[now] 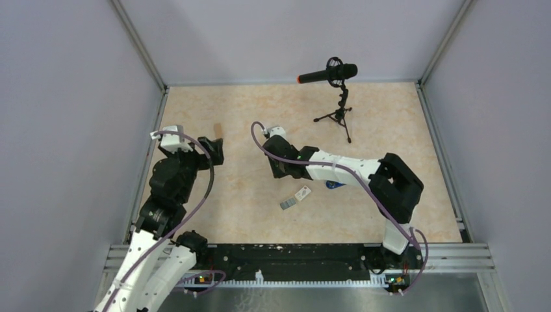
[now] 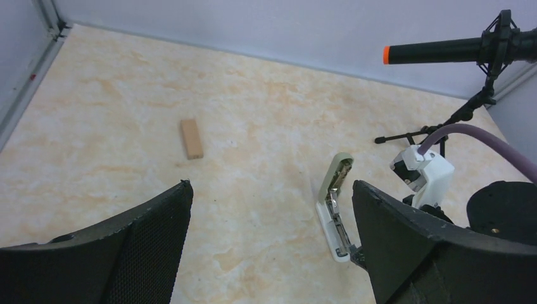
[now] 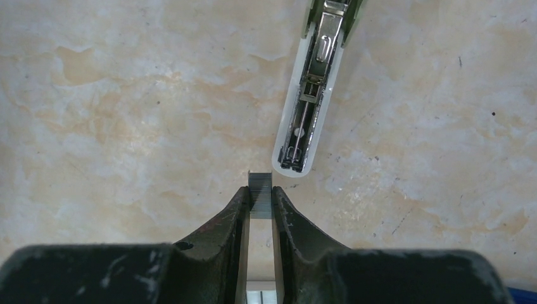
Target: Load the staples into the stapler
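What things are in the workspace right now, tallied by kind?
stapler: 1
staple strip in the right fingers: 1
white staple box: 1
grey staple block: 1
wooden block: 1
microphone on stand: 1
blue item, mostly hidden: 1
Total: 7

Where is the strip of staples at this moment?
In the right wrist view, the strip of staples is pinched in the right tool, just short of the near end of the open stapler.

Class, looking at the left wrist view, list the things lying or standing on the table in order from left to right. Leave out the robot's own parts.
wooden block → stapler, lying hinged open → microphone on its stand
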